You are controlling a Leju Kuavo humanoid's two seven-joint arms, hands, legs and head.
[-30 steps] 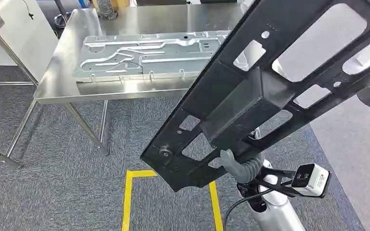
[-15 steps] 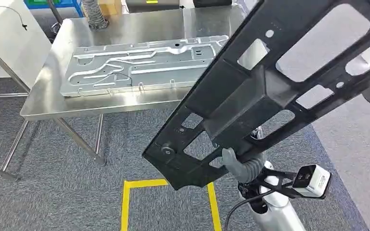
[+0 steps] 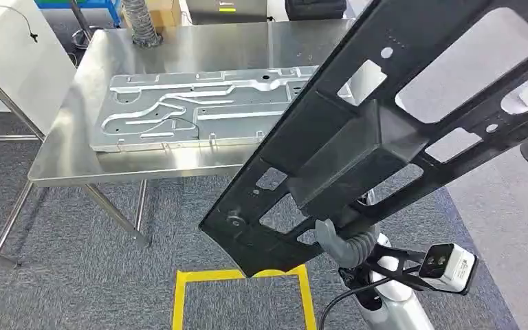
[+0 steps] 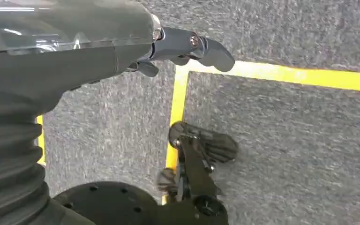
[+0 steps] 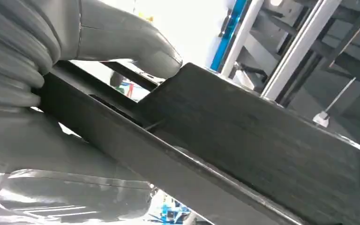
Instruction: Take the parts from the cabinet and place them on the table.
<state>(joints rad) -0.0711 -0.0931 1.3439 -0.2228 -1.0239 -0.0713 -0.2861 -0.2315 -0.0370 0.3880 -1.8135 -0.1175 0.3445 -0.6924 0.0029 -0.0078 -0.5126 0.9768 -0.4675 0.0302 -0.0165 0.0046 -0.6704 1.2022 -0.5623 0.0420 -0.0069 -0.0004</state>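
A long black frame part (image 3: pixel 357 144) with several cut-outs runs diagonally across the head view, from low centre up to the top right. My right hand (image 3: pixel 344 240) grips its lower edge from beneath, with the grey thumb hooked over the rim. In the right wrist view the thumb (image 5: pixel 122 42) presses on the black part (image 5: pixel 243 140). A steel table (image 3: pixel 179 41) stands ahead, with a silver stamped metal panel (image 3: pixel 192 110) lying flat on it. My left hand (image 4: pixel 75 56) hangs over the carpet holding nothing, its dark fingers (image 4: pixel 206 47) stretched out.
Yellow tape (image 3: pixel 179 302) marks a rectangle on the grey carpet just before me. The table's slanted legs (image 3: pixel 113 213) reach toward it. A white cabinet (image 3: pixel 14 62) stands at the left. The black part hides the table's right end.
The whole view has shifted as the camera moved; the table now sits a little lower and further left in the picture. My right hand's hold on the black part is unchanged.
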